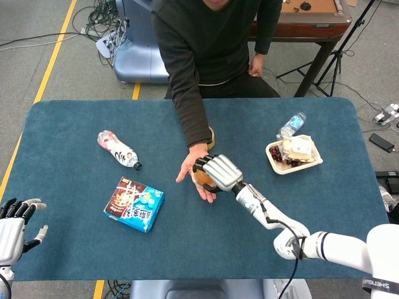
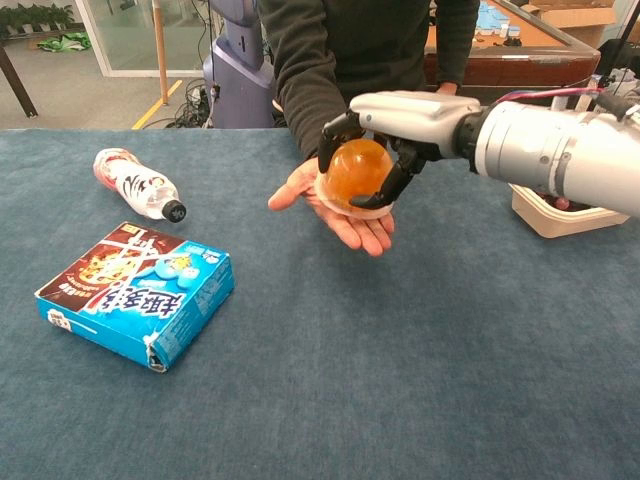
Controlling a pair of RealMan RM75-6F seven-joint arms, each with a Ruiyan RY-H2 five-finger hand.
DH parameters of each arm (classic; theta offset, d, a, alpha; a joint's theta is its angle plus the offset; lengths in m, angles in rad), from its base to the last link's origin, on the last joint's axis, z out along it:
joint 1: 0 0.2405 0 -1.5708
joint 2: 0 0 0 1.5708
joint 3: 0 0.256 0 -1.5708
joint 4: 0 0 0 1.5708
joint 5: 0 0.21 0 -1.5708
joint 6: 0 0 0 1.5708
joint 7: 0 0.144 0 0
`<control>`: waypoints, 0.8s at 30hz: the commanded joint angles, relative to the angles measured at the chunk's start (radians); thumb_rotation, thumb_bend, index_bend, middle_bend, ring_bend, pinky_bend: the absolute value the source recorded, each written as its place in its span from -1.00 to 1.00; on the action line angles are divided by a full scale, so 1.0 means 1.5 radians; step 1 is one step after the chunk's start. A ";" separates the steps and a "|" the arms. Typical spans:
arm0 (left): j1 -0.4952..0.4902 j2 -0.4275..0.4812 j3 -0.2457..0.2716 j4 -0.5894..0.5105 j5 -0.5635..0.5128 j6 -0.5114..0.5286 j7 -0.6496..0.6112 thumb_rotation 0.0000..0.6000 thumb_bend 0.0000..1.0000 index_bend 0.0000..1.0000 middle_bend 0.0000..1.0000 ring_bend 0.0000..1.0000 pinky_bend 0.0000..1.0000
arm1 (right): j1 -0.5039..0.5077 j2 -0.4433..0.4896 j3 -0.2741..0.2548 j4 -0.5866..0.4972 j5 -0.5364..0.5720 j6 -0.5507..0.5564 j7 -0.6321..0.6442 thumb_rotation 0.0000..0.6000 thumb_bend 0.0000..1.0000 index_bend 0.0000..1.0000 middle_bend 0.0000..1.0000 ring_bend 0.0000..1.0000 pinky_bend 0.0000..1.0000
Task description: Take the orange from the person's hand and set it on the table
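Observation:
The orange (image 2: 357, 172), round and in a clear wrap, sits just above the person's open palm (image 2: 335, 208) over the middle of the table. My right hand (image 2: 400, 120) comes down over it from the right and grips it, dark fingers curled on both sides. In the head view the right hand (image 1: 221, 172) covers most of the orange (image 1: 201, 179). At the table's near left edge my left hand (image 1: 14, 225) is idle, fingers spread, holding nothing.
A blue snack box (image 1: 134, 204) and a lying bottle (image 1: 116, 149) are on the left of the blue table (image 1: 75, 128). A tray of food (image 1: 293, 154) and a water bottle (image 1: 291, 125) sit at the right. The person's forearm (image 1: 189, 106) reaches in from the far side.

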 commanded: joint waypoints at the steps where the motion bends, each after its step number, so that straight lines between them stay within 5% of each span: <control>1: 0.000 0.000 0.000 0.000 0.000 0.000 0.000 1.00 -0.40 -0.29 -0.43 -0.54 -0.77 | -0.011 0.026 0.003 -0.026 -0.005 0.016 0.009 1.00 -0.04 0.29 -0.01 -0.21 0.52; 13: -0.002 0.000 0.000 -0.003 0.002 -0.006 0.003 1.00 -0.40 -0.29 -0.43 -0.54 -0.77 | -0.083 0.146 -0.032 -0.116 -0.014 0.077 0.022 1.00 -0.04 0.29 -0.01 -0.18 0.54; 24: -0.010 -0.010 0.002 -0.005 0.007 -0.018 0.014 1.00 -0.40 -0.29 -0.43 -0.54 -0.77 | -0.119 0.162 -0.082 -0.059 0.003 0.050 0.043 1.00 -0.04 0.29 -0.01 -0.18 0.54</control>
